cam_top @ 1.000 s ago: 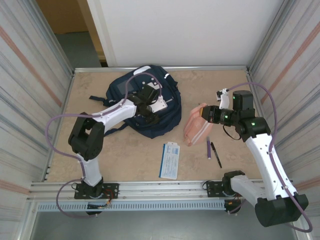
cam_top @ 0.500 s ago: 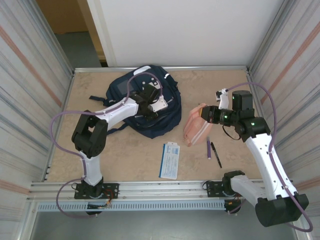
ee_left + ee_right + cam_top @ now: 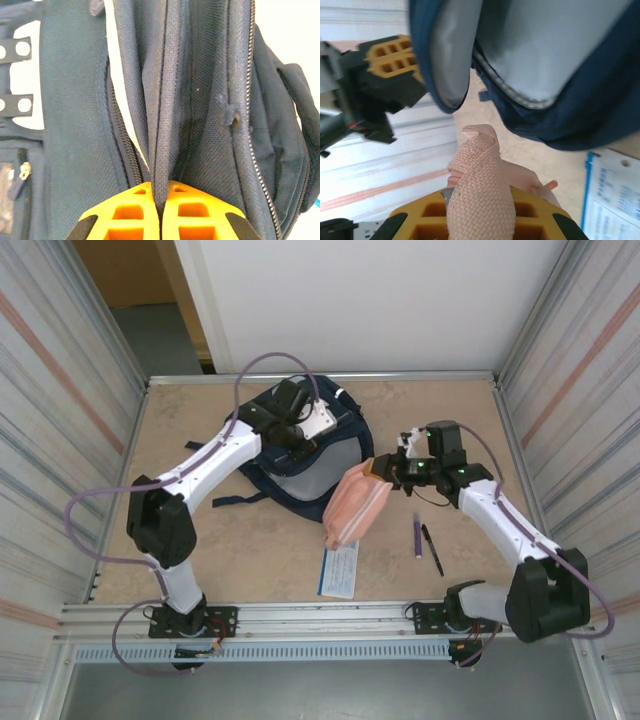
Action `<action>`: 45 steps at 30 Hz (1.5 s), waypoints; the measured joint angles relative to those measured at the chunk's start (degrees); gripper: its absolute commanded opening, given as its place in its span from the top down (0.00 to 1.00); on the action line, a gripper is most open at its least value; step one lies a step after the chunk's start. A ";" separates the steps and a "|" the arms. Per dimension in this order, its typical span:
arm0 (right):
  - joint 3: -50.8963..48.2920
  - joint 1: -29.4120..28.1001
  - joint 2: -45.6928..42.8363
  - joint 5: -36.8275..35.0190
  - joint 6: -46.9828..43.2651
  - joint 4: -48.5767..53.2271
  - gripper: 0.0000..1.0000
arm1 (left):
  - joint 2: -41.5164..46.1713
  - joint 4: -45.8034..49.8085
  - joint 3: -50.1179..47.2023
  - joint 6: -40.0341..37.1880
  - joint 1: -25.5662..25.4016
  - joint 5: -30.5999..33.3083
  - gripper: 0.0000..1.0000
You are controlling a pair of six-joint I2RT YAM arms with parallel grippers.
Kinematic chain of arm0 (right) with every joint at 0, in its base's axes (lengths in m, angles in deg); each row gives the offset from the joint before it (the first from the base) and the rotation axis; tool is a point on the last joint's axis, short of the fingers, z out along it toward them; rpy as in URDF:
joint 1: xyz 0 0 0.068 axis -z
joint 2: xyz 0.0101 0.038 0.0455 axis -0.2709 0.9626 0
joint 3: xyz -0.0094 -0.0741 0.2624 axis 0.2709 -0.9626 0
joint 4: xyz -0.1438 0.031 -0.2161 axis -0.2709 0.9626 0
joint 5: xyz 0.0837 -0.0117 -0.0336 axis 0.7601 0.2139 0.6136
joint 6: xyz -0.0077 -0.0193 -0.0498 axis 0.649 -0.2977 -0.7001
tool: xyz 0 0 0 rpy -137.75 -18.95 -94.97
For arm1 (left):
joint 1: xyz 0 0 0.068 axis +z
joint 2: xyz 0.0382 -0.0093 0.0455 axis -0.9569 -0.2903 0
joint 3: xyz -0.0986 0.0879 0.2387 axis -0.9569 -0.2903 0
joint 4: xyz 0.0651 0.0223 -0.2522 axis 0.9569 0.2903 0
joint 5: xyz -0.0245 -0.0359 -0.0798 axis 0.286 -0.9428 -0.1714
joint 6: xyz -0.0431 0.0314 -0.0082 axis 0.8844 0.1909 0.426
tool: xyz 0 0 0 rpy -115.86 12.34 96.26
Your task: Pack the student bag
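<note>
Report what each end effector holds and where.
Left end effector pinches the student bag by a fabric fold at its opening; right end effector grips the pink pouch by one end.

pink pouch [image 3: 355, 505] seen tilted near table centre | white-blue booklet [image 3: 339, 570] laid flat at its 6 o'clock | purple pen [image 3: 417, 537] and black pen [image 3: 432, 549] laid side by side at its 4 o'clock

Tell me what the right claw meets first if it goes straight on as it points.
Probably the student bag: its open, grey-lined mouth lies ahead of the held pink pouch; depth is unclear.
</note>
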 measured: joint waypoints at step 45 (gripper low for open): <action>25.90 -8.63 51.28 -22.97 19.17 -37.00 0.45 | 9.49 -5.33 -4.57 0.87 3.63 -4.50 1.00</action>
